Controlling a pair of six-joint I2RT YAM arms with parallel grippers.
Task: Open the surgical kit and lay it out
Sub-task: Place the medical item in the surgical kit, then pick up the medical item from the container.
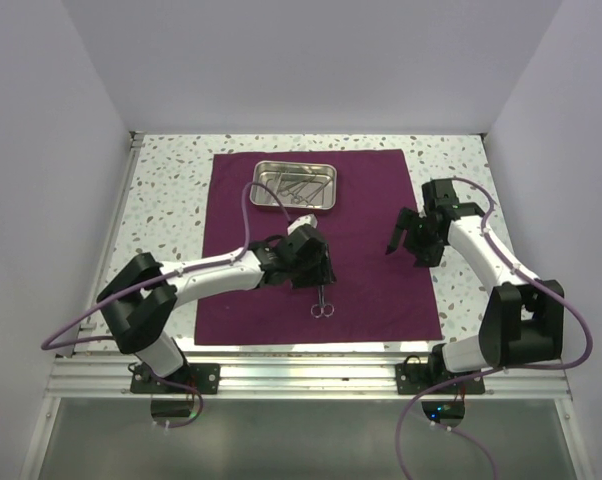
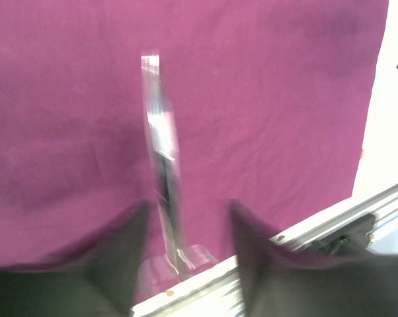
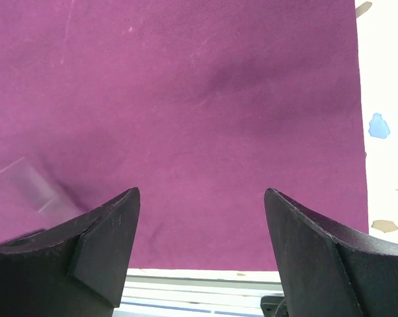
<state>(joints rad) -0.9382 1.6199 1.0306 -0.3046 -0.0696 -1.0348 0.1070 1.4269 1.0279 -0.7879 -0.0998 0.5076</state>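
— From the top camera, where is the kit?

— The purple cloth [image 1: 371,290] lies spread flat on the speckled tabletop [image 1: 171,190]. The steel tray [image 1: 333,186] stands on the cloth at the middle of its far edge, with thin silvery tools [image 1: 293,187] inside, too small to tell apart. A pair of scissors [image 1: 322,304] lies on the cloth near its near edge, about midway across.

— And the arms?

— The left pincer [image 1: 324,277] is low over the cloth, just on the far side of the scissors. The right pincer [image 1: 408,245] hangs above the right part of the cloth, well apart from the scissors.

— What does the left wrist camera give?

— The scissors [image 2: 162,165], blurred, lie lengthwise on the cloth [image 2: 285,132], rings toward the camera. The left pincer [image 2: 187,208] stands partly open around them: its dark fingers [image 2: 119,264] sit on either side, with cloth showing in the gaps. A metal rail [image 2: 331,221] runs past the cloth's edge.

— The right wrist camera?

— The right pincer [image 3: 200,191] stands wide over the cloth [image 3: 186,99]. The speckled tabletop [image 3: 384,79] shows beyond the cloth's right edge. A pale streak on the cloth at the left is too blurred to name.
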